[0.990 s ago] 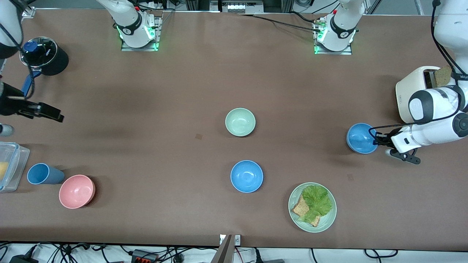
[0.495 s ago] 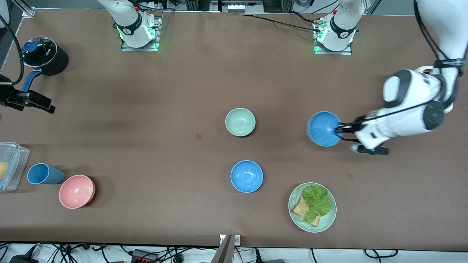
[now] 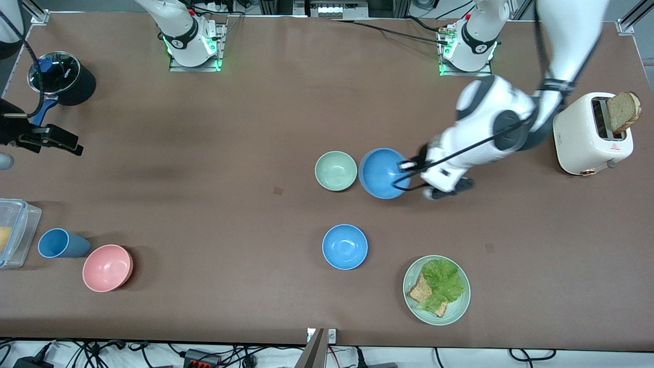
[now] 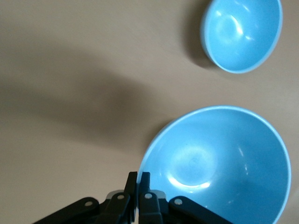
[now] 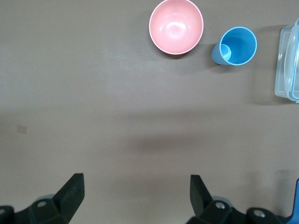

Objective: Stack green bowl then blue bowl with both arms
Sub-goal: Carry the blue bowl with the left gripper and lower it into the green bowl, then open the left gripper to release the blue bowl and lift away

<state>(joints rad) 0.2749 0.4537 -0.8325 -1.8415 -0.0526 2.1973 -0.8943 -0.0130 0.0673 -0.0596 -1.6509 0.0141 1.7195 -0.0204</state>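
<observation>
The green bowl [image 3: 335, 170] sits upright mid-table. My left gripper [image 3: 406, 173] is shut on the rim of a blue bowl [image 3: 382, 173] and holds it up in the air, right beside the green bowl on the side toward the left arm's end. In the left wrist view the fingers [image 4: 145, 179] pinch that bowl's rim [image 4: 219, 163]. A second blue bowl [image 3: 345, 246] rests on the table nearer the front camera and also shows in the left wrist view [image 4: 243, 32]. My right gripper [image 3: 71, 145] is open and empty at the right arm's end; its wrist view [image 5: 138, 189] shows the pink bowl, blue cup and clear container beyond the fingers.
A toaster [image 3: 587, 133] with a bread slice stands at the left arm's end. A pale green plate [image 3: 462, 306] holds lettuce and bread near the front edge. A pink bowl [image 3: 107, 268], blue cup [image 3: 60, 243], clear container [image 3: 13, 232] and black pot [image 3: 61, 79] stand at the right arm's end.
My left arm has carried the blue bowl from near the toaster across to beside the green bowl. The right gripper has shifted only slightly.
</observation>
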